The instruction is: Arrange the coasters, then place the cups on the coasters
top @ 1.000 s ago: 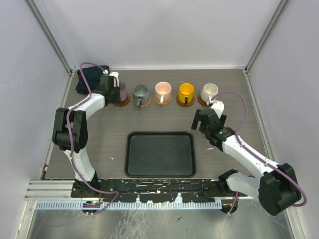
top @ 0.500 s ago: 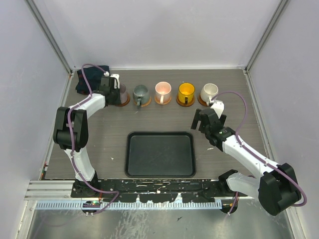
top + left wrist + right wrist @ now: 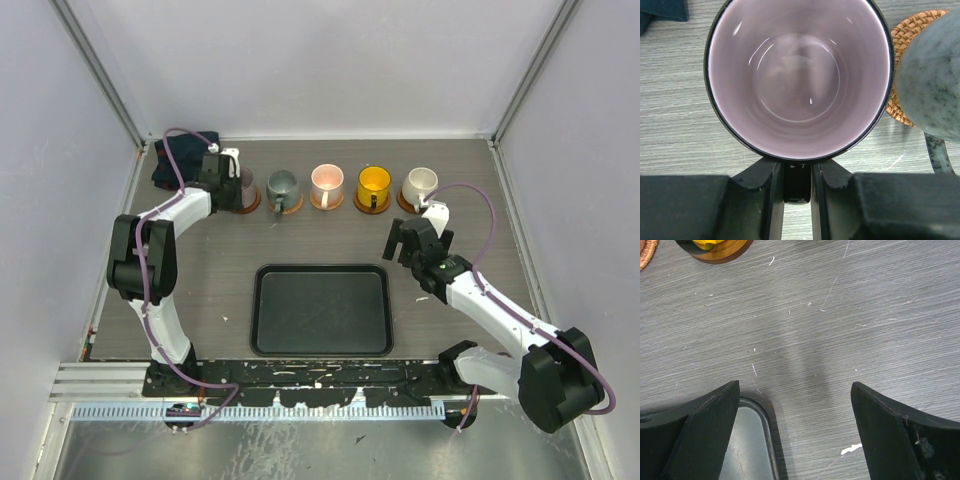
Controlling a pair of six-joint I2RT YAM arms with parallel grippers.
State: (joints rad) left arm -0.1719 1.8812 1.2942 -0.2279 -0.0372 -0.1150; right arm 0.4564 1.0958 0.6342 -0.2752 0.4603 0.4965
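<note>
Top external: five cups stand in a row beyond the black tray [image 3: 320, 312], each on a coaster. The mauve cup [image 3: 245, 184] is off the tray's far-left corner, then come the grey-teal cup [image 3: 282, 187], pink cup [image 3: 327, 180], yellow cup [image 3: 374, 183] and cream cup [image 3: 421, 182]. The mauve cup's coaster [image 3: 247, 207] shows as a brown rim on the tray side. The left gripper [image 3: 224, 172] is at the mauve cup.

Left wrist: its fingers [image 3: 776, 200] are nearly closed with the cup's dark handle [image 3: 798, 182] sandwiched between them. I see no gap, so it reads as gripped. The cup looks upright. Its coaster is hidden under it from this angle, so I can't confirm centring.

The right gripper [image 3: 410, 242] hovers off the tray's far-right corner, jaws spread wide with nothing in them.

My read on the step: this is the last placement, mauve cup set on the final coaster, arranging done. Next move is to let go of the handle, back straight off without twisting, then lift clear. The grey-teal cup sits just beside and is easy to clip.
</note>
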